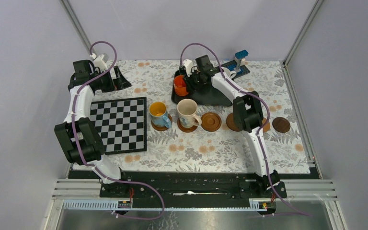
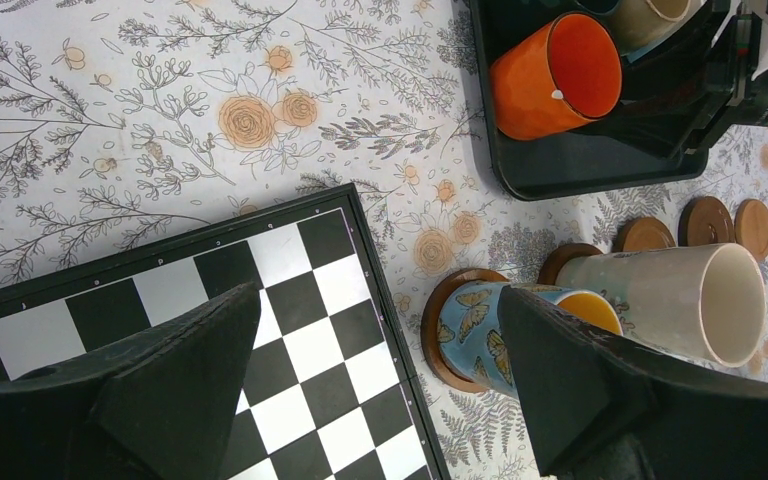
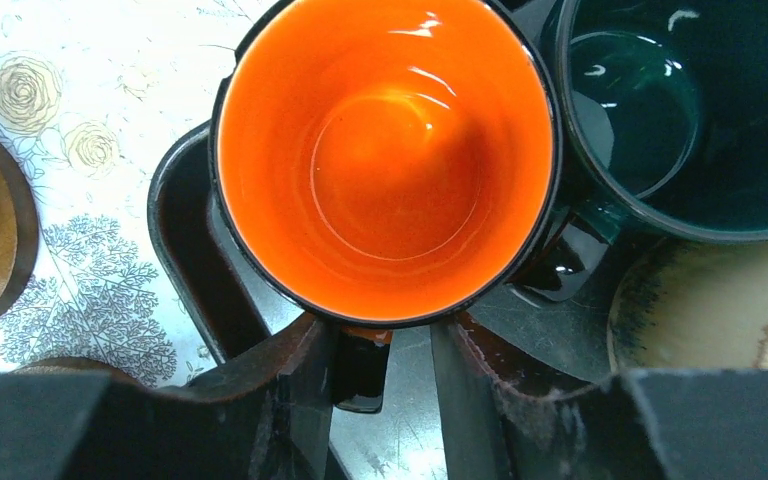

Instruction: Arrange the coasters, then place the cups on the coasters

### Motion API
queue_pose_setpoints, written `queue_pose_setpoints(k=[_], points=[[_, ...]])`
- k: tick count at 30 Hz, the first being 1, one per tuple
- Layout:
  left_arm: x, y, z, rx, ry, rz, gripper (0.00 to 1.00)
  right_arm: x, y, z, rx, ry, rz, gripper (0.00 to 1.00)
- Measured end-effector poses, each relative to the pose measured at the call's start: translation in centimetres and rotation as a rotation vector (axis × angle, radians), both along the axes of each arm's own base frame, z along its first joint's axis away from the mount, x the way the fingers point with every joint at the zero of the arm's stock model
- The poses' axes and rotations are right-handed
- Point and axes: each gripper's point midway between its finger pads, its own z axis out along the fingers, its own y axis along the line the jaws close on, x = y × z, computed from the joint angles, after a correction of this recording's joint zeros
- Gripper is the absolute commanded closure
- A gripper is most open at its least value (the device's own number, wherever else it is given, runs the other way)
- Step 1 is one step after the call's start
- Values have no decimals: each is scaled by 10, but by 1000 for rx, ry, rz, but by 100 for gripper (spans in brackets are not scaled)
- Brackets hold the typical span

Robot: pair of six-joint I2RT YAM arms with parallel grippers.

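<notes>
The orange cup (image 3: pixel 385 160) stands in the black tray (image 3: pixel 185 250) beside a dark green cup (image 3: pixel 660 110) and a beige one (image 3: pixel 710 310). My right gripper (image 3: pixel 380 340) straddles the orange cup's black handle (image 3: pixel 360 370); its left finger touches the handle, and a gap shows on the other side. A blue cup (image 1: pixel 158 113) and a tall cream cup (image 1: pixel 188 112) each stand on a coaster. Several bare coasters (image 1: pixel 211 121) lie in a row to their right. My left gripper (image 2: pixel 378 300) hangs wide open over the chessboard's edge, holding nothing.
The chessboard (image 1: pixel 120 124) lies at the left of the floral cloth. Blue toy blocks (image 1: pixel 239 60) stand at the back right behind the tray (image 1: pixel 211 98). The right arm reaches over the coaster row.
</notes>
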Motion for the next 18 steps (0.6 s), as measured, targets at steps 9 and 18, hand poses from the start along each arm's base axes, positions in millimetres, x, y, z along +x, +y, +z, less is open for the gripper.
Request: queue_pose_setpoints(k=[9, 18], points=[[4, 1, 0, 0, 0, 0, 1, -1, -2, -15, -26, 24, 10, 96], [5, 1, 3, 2, -8, -1, 1, -3, -2, -13, -10, 24, -8, 100]])
